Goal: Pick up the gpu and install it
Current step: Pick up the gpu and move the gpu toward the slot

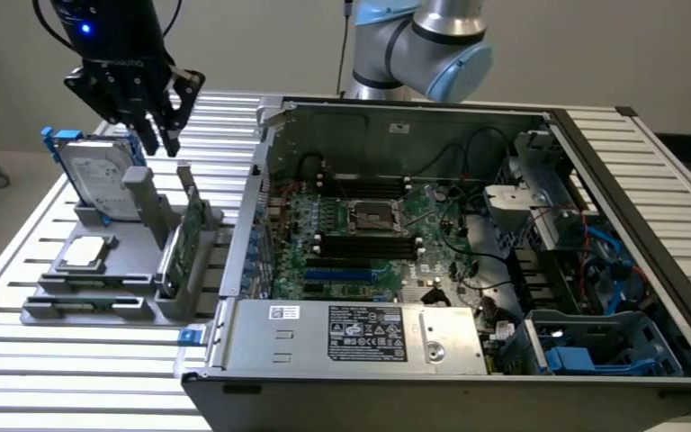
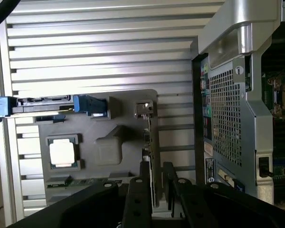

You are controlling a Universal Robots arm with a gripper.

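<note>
On edge in grey holder point(image 1: 94, 301), slim gpu point(image 1: 193, 229), green board, metal end bracket, gripper point(image 1: 159, 139) above it, parted, empty.

The computer case point(image 2: 249, 109) bears a small circled mark, perhaps a 1; print on the power supply label point(image 1: 367, 335) is illegible.
</note>
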